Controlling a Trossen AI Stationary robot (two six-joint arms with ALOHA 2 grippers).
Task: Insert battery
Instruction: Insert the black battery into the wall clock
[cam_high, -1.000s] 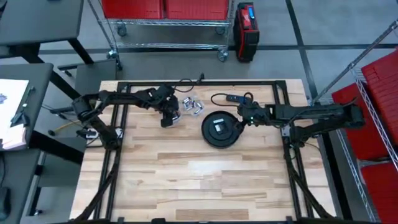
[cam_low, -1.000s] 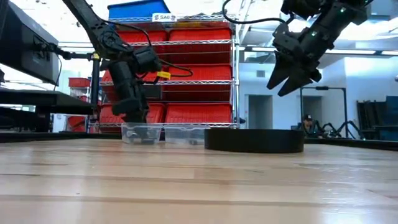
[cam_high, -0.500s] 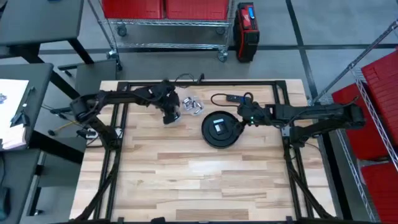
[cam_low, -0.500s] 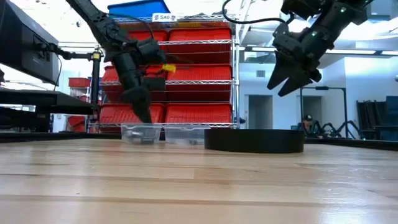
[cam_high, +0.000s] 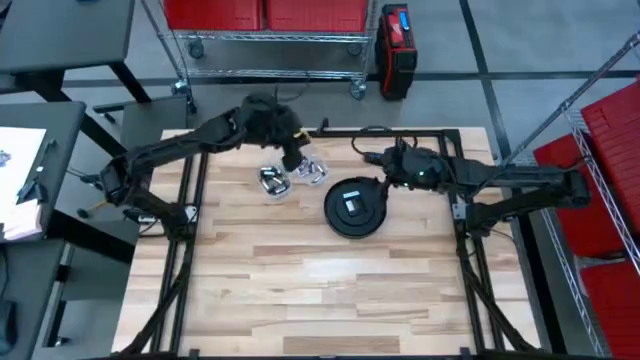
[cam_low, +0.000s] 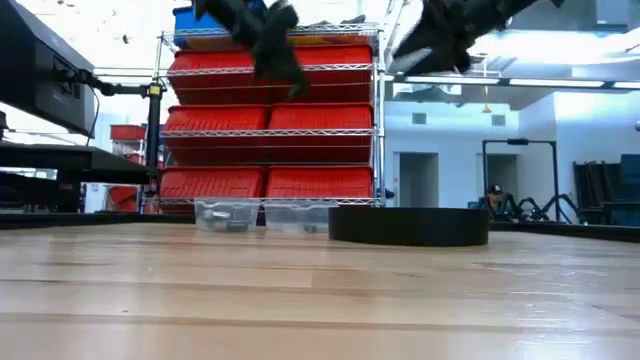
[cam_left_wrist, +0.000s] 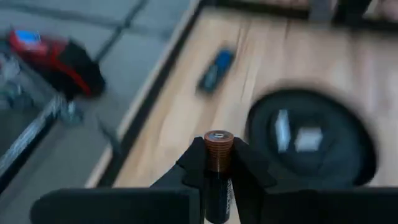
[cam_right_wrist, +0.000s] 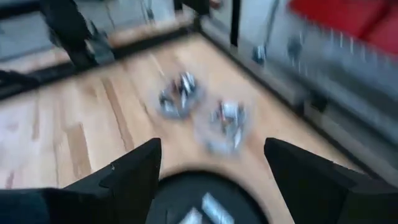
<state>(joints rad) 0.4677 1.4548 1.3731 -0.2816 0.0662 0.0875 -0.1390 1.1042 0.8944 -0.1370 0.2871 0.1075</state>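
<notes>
Looking down from above, you see your left hand (cam_high: 291, 158) raised over the far edge of the pale wooden surface (cam_high: 300, 290), just beyond the two small clear plastic trays (cam_high: 292, 176) of metal parts; its fingers (cam_left_wrist: 249, 171) pinch a slim dark cylindrical battery with a copper-coloured end (cam_left_wrist: 217, 165), which stands upright between them with the copper cap clear of the fingertips. Your left wrist view shows that battery in the foreground, and past it the round black disc-shaped device (cam_left_wrist: 311, 140) lying flat on the surface, with light-coloured patches on its top; a small blue oblong object (cam_left_wrist: 216, 68) lies on the wood beside the disc, nearer the surface's edge, and a red and black case (cam_left_wrist: 56, 59) sits on the floor beyond. Your right hand (cam_high: 375, 157) hangs above the surface just beyond the black disc (cam_high: 354, 207), on the side away from the trays; its two dark fingers (cam_right_wrist: 124, 177) are spread wide apart with nothing between them, and through the gap you see the trays (cam_right_wrist: 202, 115) blurred, with the disc's rim (cam_right_wrist: 186, 186) beneath. From table height both hands (cam_low: 285, 65) (cam_low: 420, 55) show high, the left against the red bin shelving (cam_low: 270, 130); the disc (cam_low: 408, 224) and the trays (cam_low: 260, 215) rest on the surface, apart from either hand; a person (cam_low: 492, 198) sits far off in the room behind.
</notes>
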